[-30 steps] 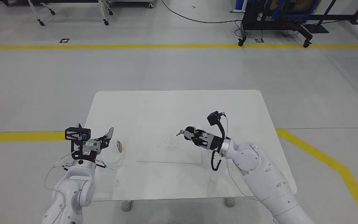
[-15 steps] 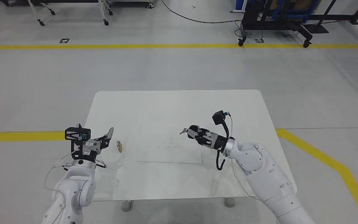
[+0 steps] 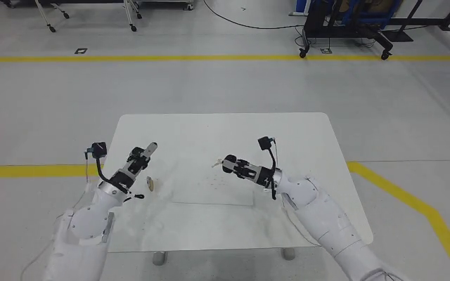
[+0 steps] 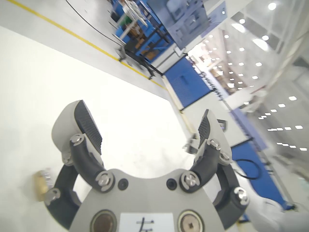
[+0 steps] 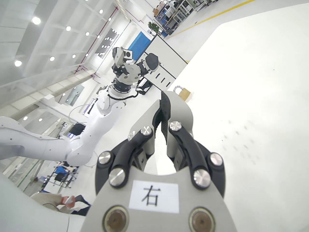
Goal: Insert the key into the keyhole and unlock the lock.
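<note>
Left on the white table (image 3: pixel 295 133), a squat brass padlock (image 3: pixel 150 183) lies near the wide-open left gripper (image 4: pixel 143 107); right gripper (image 5: pixel 164 97) seemingly pinches a thin key (image 3: pixel 215 164).

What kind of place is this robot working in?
Likely an industrial hall or robotics workshop: yellow floor lines, a wheeled black stand beyond the white table, and rows of ceiling lights above blue partitions.

The top view looks steeply down from high above onto the whole table (image 3: pixel 211 126). The left wrist view sits close behind the left gripper (image 4: pixel 143 108), the right wrist view behind the right gripper (image 5: pixel 164 97), both facing low across the tabletop; all three share the padlock (image 3: pixel 150 183)
</note>
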Tool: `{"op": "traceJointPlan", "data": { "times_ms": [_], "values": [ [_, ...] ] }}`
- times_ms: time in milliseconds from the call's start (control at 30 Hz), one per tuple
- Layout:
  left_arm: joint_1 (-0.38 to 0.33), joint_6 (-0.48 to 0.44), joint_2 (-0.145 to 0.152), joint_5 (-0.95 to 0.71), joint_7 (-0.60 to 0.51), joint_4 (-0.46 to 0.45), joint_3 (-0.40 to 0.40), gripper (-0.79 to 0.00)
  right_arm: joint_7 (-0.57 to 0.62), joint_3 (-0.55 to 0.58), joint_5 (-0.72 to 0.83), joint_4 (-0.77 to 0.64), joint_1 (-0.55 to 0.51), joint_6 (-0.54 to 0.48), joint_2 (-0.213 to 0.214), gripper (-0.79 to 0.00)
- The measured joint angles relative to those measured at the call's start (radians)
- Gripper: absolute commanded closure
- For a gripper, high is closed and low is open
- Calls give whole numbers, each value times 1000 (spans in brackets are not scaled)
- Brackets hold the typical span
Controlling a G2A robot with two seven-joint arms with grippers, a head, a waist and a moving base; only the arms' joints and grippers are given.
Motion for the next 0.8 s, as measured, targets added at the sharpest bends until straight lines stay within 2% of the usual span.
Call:
{"op": "traceJointPlan", "data": {
  "times_ms": [67, 133, 333, 433, 533, 800],
  "values": [
    [-51, 8, 0, -94, -94, 33, 32, -785, 8, -41, 47, 52, 41, -29, -17, 0],
    [-90, 10, -2, -115, -139, 60, 66, -785, 21, -73, 77, 90, 72, -48, -31, 0],
    [-170, -30, -13, -39, -140, 112, 189, -782, 43, -149, 134, 185, 136, -97, -67, 0],
    [-184, -57, -18, -24, -126, 133, 232, -659, 30, -160, 149, 222, 151, -121, -78, 0],
    [-191, -88, -21, -30, -125, 157, 259, -637, 19, -163, 164, 250, 160, -145, -84, 0],
    [-203, -137, -20, -38, -148, 189, 283, -480, -26, -165, 157, 289, 174, -181, -97, 0]
  ]
}}
